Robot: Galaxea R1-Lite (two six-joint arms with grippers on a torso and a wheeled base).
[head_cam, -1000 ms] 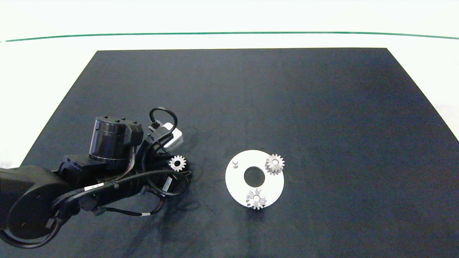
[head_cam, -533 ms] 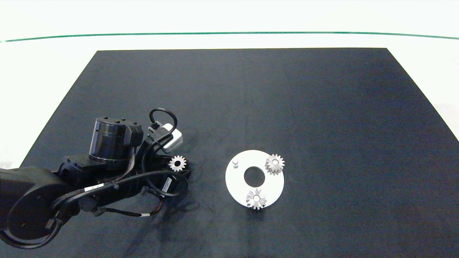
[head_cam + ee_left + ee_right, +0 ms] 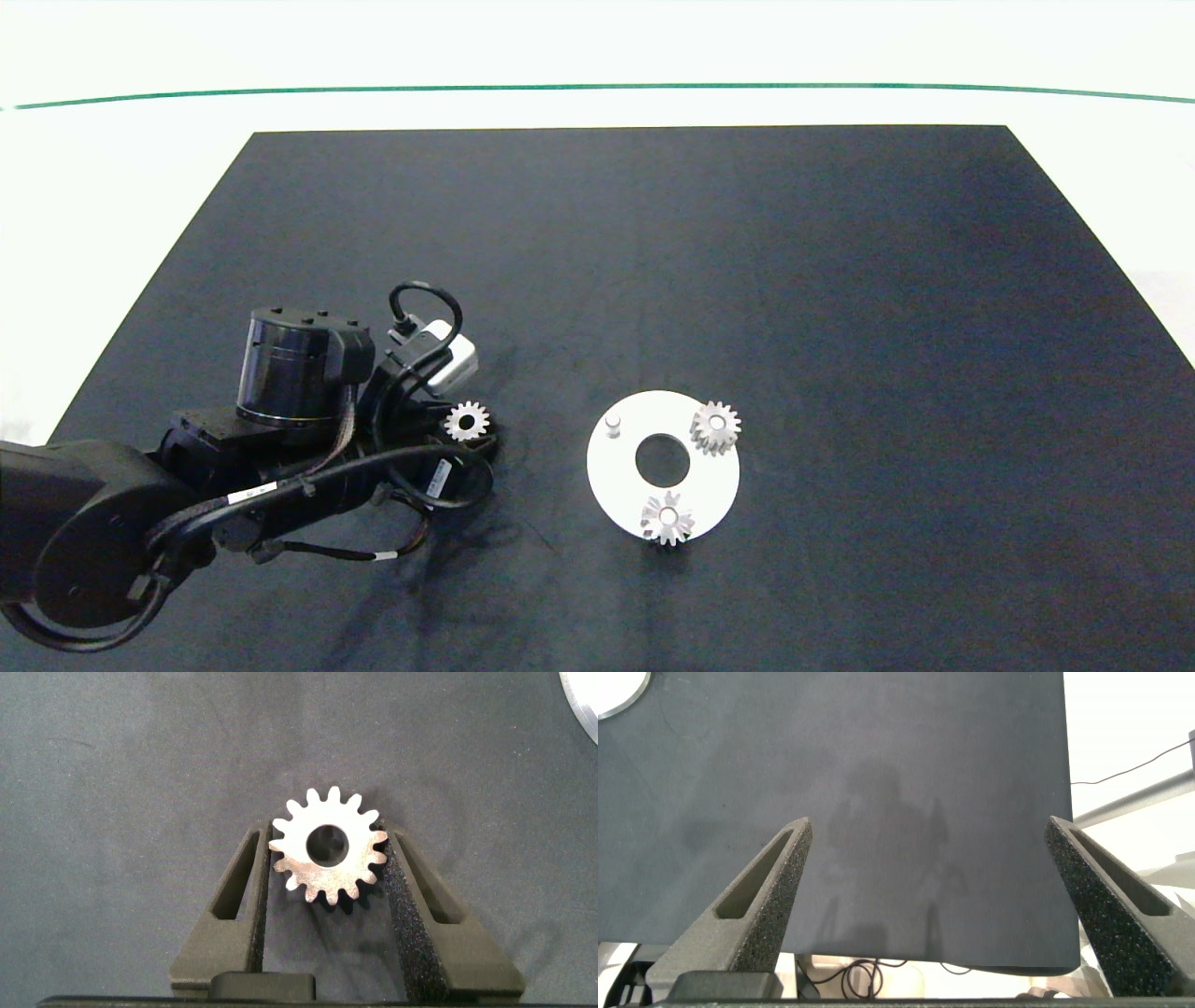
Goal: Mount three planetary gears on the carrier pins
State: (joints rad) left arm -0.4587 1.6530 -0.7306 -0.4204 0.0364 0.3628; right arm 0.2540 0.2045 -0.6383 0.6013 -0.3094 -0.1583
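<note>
now, from above, the flat white round disc [image 3: 663, 464] carries two small silver-grey metal gears [image 3: 716, 427] [image 3: 667, 518] on pins, and one short pale grey pin [image 3: 612, 425] is bare. the third gear [image 3: 467, 421] is left of the disc, at the left gripper [image 3: 464, 431]. the left wrist view shows its fingers [image 3: 241, 882] clamped on this gear [image 3: 329, 858], above the dark mat [image 3: 140, 784]. the right gripper [image 3: 938, 873] is spread wide over the mat.

Your left pincer [image 3: 327, 863] sits low, its arm reaching in from the left, fingers clamped. Your right pincer [image 3: 929, 873] hangs spread wide apart.
</note>
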